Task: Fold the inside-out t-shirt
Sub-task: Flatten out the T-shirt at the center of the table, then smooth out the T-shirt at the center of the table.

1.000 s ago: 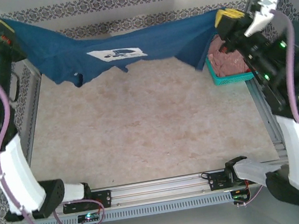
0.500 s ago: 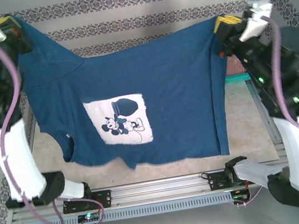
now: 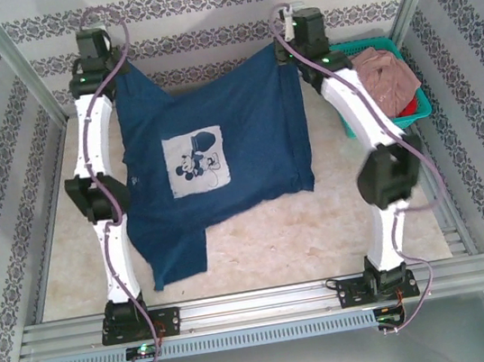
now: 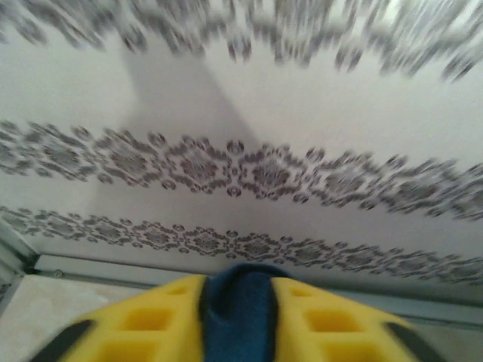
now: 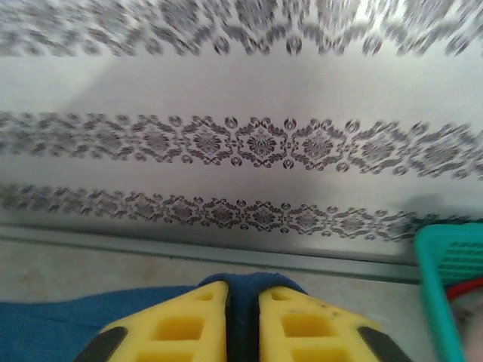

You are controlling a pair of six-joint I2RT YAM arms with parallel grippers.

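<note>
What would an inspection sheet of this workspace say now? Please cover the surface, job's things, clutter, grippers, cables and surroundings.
Surface: table, beige and mottled.
Job's things: t-shirt spread out, white print showing, one corner trailing toward the near edge.
Clutter: teal basket at far right, pink garment in it.
Grippers: left gripper and right gripper each pinch the t-shirt's far edge.
Cables: purple cable along the left arm.
Surroundings: patterned walls.

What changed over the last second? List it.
Both arms swung out toward the far wall, laying the t-shirt, earlier stretched in the air, down mostly flat on the table, print up. Its cloth still sits between the fingers of the left gripper and the right gripper. The pink garment stays in the teal basket.
</note>
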